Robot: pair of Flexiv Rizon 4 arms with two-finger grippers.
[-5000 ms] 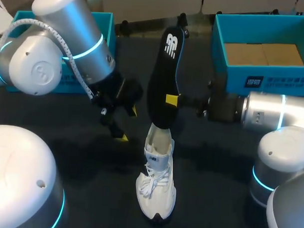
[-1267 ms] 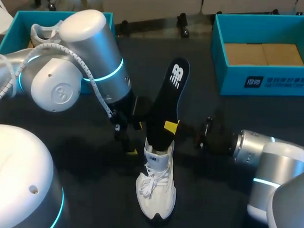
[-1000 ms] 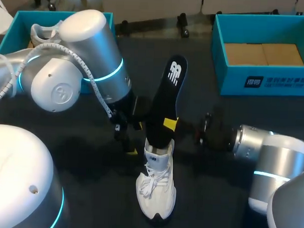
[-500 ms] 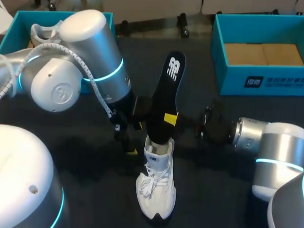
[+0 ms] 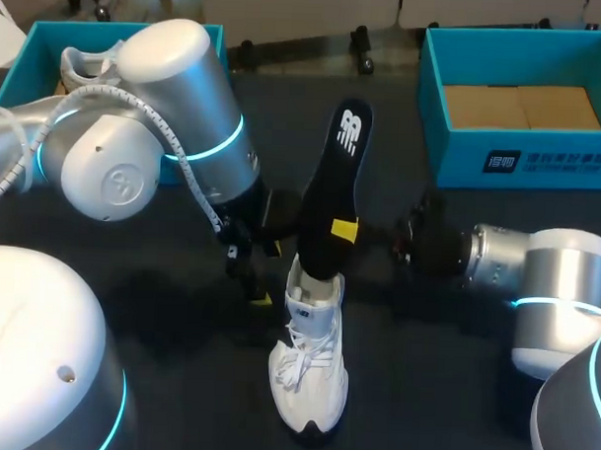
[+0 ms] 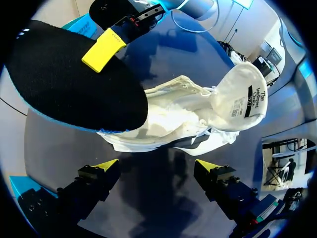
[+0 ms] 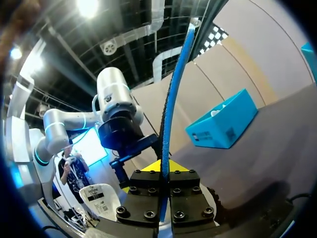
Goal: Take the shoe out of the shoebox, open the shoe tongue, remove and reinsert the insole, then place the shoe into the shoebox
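A black, matte desk (image 5: 425, 348) fills the head view, with soft shadows lying on it. In the left wrist view its surface shows a bluish sheen.

The shoe (image 5: 310, 364) lies mid-table, toe toward me, with the insole (image 5: 331, 187) standing up from its opening — my right gripper (image 5: 346, 231) pinches it from the right, and my left gripper (image 5: 267, 273) hangs spread just left of it. The left shoebox (image 5: 30, 53) sits at the back-left, the right shoebox (image 5: 579, 161) at the back-right.
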